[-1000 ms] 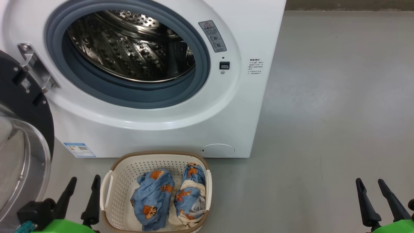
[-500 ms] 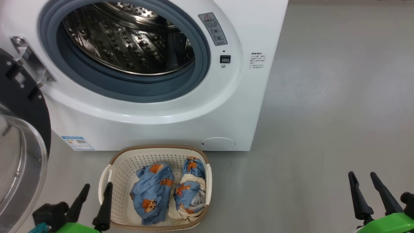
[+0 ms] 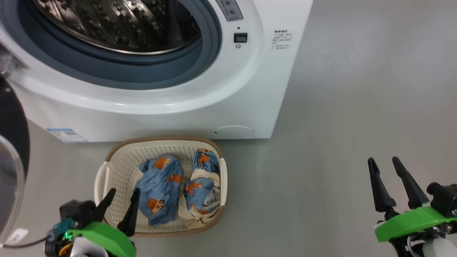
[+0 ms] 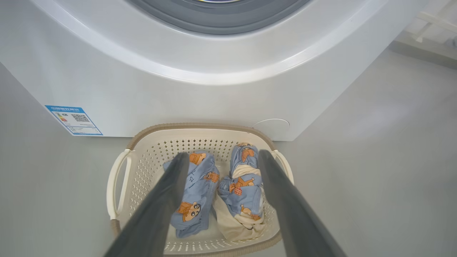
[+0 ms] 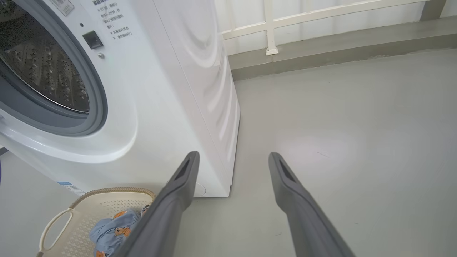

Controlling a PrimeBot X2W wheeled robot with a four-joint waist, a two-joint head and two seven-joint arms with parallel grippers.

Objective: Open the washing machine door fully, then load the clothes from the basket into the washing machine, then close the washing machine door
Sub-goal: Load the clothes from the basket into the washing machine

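ok so the washing machine (image 3: 178,117) sits on the grey floor (image 3: 339,107) with its mouth wide open, and the head view looks straight past the grey-blue rubber seal (image 3: 142,76) into the steel drum (image 3: 117,25). The washing machine door (image 3: 12,132) is swung out to the robot's left. Just its black rim and a slice of the clear glass bowl poke in at the left edge of that view

The basket (image 3: 119,164) is on the floor right in front of the machine, below the little round cap (image 3: 234,131) and to the right of the blue label sticker (image 3: 66,135). All the clothes (image 3: 160,182) are in the basket, two bundles lying side by side and touching. The left bundle (image 3: 157,200) is all light blue with orange bears, and the right bundle (image 3: 201,187) has cream-white cloth mixed in

The left gripper (image 3: 125,191) hangs over the near left corner of the basket, jaws spread wide with nothing between them. In the left wrist view its two dark fingers (image 4: 159,207) frame both bundles, and it's hard to tell if the tips touch anything

The right gripper (image 3: 383,160) is well off to the right over bare floor, jaws just as wide apart and holding nothing. Its wrist view looks along the machine's white side panel to a white railing (image 5: 271,25) at the back
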